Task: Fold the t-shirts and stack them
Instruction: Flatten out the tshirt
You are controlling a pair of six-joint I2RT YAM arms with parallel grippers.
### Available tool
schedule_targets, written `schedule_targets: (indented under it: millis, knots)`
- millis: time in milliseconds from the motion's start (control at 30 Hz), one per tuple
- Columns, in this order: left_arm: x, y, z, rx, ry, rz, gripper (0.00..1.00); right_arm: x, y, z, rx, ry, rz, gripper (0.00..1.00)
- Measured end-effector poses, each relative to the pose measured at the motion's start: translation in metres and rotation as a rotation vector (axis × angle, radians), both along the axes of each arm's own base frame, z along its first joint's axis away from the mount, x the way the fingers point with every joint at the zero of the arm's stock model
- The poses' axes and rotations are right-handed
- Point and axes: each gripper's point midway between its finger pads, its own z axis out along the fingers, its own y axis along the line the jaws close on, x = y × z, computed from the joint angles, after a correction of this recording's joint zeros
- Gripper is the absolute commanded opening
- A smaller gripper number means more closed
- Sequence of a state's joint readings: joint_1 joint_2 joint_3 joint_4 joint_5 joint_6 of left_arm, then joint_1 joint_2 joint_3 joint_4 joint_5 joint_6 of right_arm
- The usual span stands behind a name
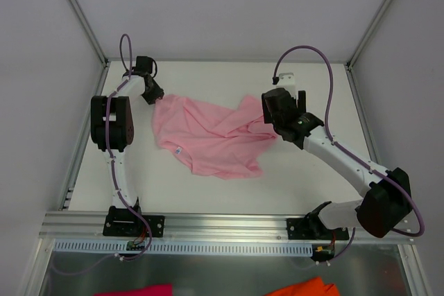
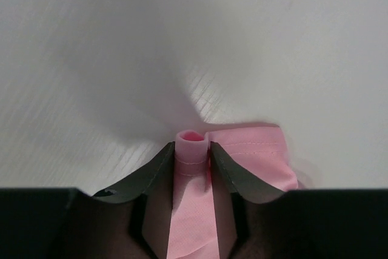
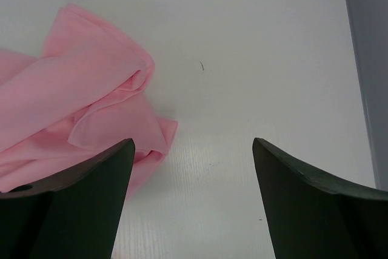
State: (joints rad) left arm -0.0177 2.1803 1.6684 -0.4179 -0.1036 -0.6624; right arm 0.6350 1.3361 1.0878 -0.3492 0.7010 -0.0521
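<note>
A light pink t-shirt [image 1: 211, 133] lies crumpled in the middle of the white table, its small white neck label [image 1: 179, 150] facing up. My left gripper [image 1: 155, 99] is at the shirt's far left corner, shut on a bunched hem of the t-shirt [image 2: 193, 150] that fills the gap between its fingers. At the shirt's right edge my right gripper [image 1: 272, 117] is open. In its wrist view the bare table lies between its fingers, with the t-shirt's folds [image 3: 91, 98] beside the left finger [image 3: 91, 180].
The table's raised rim [image 1: 357, 109] runs close on the right, and the back wall stands just behind both grippers. A magenta cloth scrap [image 1: 135, 290] and an orange cloth scrap [image 1: 305, 288] lie below the near rail [image 1: 222, 223].
</note>
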Motion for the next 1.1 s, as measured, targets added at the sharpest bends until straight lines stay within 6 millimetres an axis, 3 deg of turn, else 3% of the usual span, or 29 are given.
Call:
schedule_targets:
  millis: [133, 233, 367, 500, 567, 633, 800, 933, 1000, 1100]
  knots:
    - [0.000, -0.003, 0.000, -0.012, 0.000, -0.009, 0.19, 0.000, 0.002, -0.002, 0.002, 0.007, 0.006, 0.84]
    - [0.001, -0.005, 0.001, -0.025, -0.007, -0.016, 0.00, 0.002, 0.005, -0.012, -0.008, 0.033, 0.014, 0.85]
    - [0.003, -0.009, 0.001, -0.037, -0.032, -0.028, 0.00, 0.006, 0.011, -0.034, -0.035, 0.091, 0.026, 0.86]
    - [-0.015, -0.013, 0.008, -0.058, -0.053, -0.042, 0.00, 0.010, 0.017, -0.046, -0.044, 0.130, 0.040, 0.86]
    - [-0.026, -0.018, 0.024, -0.069, -0.082, -0.057, 0.00, 0.017, 0.023, -0.049, -0.042, 0.140, 0.045, 0.86]
    - [-0.029, -0.024, 0.053, -0.078, -0.145, -0.077, 0.00, 0.024, 0.030, -0.053, -0.034, 0.150, 0.052, 0.86]
    - [-0.037, -0.049, 0.152, -0.085, -0.389, -0.153, 0.00, 0.032, 0.037, -0.076, -0.023, 0.202, 0.064, 0.86]
    - [-0.054, -0.068, 0.211, -0.093, -0.534, -0.203, 0.00, 0.036, 0.038, -0.092, -0.029, 0.241, 0.059, 0.86]
    - [-0.062, -0.075, 0.223, -0.098, -0.564, -0.223, 0.00, 0.037, 0.039, -0.099, -0.029, 0.258, 0.061, 0.86]
    - [-0.070, -0.081, 0.219, -0.098, -0.559, -0.242, 0.00, 0.037, 0.040, -0.105, -0.027, 0.271, 0.062, 0.85]
